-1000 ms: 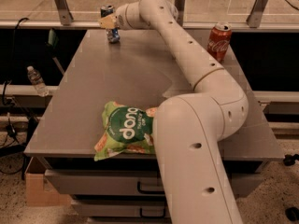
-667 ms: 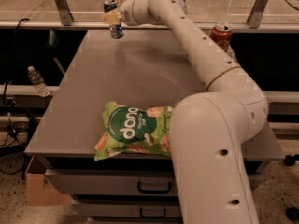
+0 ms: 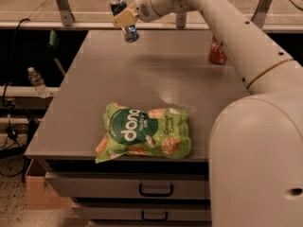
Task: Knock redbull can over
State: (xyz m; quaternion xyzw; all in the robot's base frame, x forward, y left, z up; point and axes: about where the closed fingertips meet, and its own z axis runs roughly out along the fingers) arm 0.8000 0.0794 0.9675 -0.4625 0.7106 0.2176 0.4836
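Observation:
The redbull can, slim and blue-and-silver, hangs tilted above the far left part of the grey table, its silver top leaning left. My gripper is shut on the can's middle, with a tan finger across its front. The white arm reaches in from the right and over the table to it. The can's bottom does not touch the table.
A red Coca-Cola can stands at the far right, partly behind the arm. A green snack bag lies near the front edge. Drawers sit below the table. A water bottle and a cardboard box are at the left.
The can has gone from standing on the far edge of the table to being held up off it, tilted. The arm has swung higher and a little to the right.

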